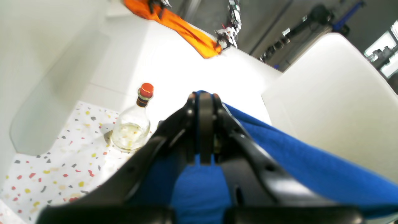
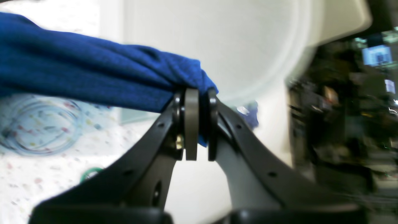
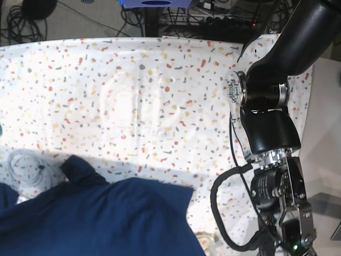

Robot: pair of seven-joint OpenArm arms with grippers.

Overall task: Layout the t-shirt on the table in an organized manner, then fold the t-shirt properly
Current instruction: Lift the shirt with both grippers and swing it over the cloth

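Observation:
The navy-blue t-shirt (image 3: 96, 218) hangs bunched over the near left part of the speckled table (image 3: 133, 80), with one sleeve poking out toward the middle. In the left wrist view my left gripper (image 1: 205, 95) is shut on a fold of the t-shirt (image 1: 311, 161), and the cloth trails off to the right above the table (image 1: 46, 174). My right gripper (image 2: 197, 93) is shut on a gathered edge of the t-shirt (image 2: 77, 81), which stretches left from the fingers, held above the table (image 2: 18, 183). In the base view neither gripper shows, only the arm (image 3: 269, 122) at the right.
A glass bottle (image 1: 130, 127) with a red cap stands on the table near my left gripper. A clear round plastic item (image 3: 29, 168) lies at the table's left by the shirt. An orange cloth (image 1: 183, 28) lies on a white surface farther off. A white curved shell (image 1: 335, 93) stands close by.

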